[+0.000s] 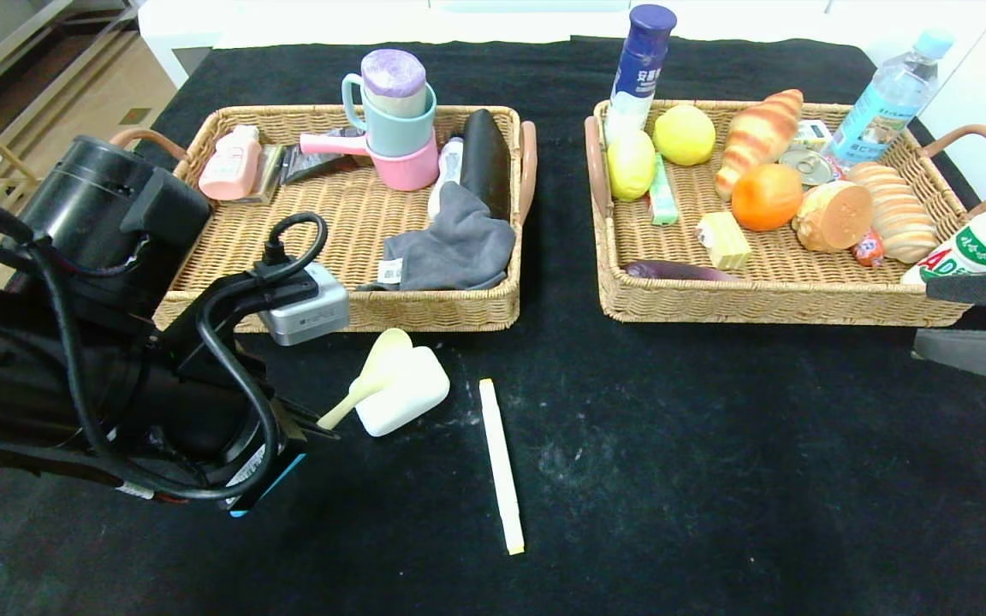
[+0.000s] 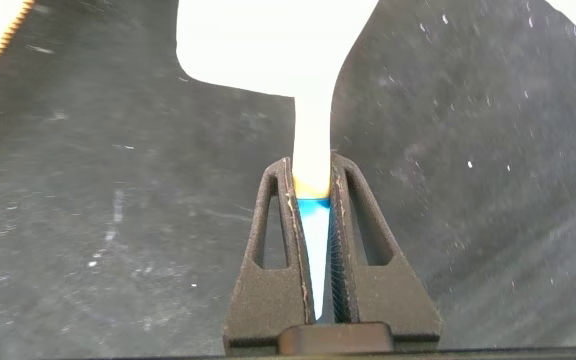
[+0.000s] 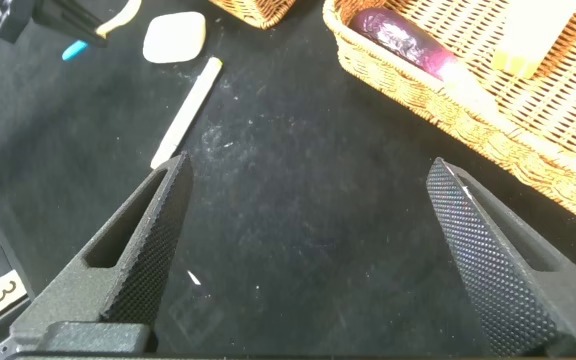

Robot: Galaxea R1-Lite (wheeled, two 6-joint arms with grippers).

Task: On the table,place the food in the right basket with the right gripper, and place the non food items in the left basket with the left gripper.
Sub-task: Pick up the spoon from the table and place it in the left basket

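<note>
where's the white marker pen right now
In the head view the white marker pen lies on the black table, in front of the left basket, just right of the white soap-like block.

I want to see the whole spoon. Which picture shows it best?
The head view: the whole pale yellow spoon shows, beside the white block. The left wrist view shows only its handle in the shut jaws; the right wrist view, a distant sliver.

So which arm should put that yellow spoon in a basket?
The left. Its left gripper is already shut on the spoon handle, close to the left basket for non-food. The right gripper is open, over by the right basket.
</note>
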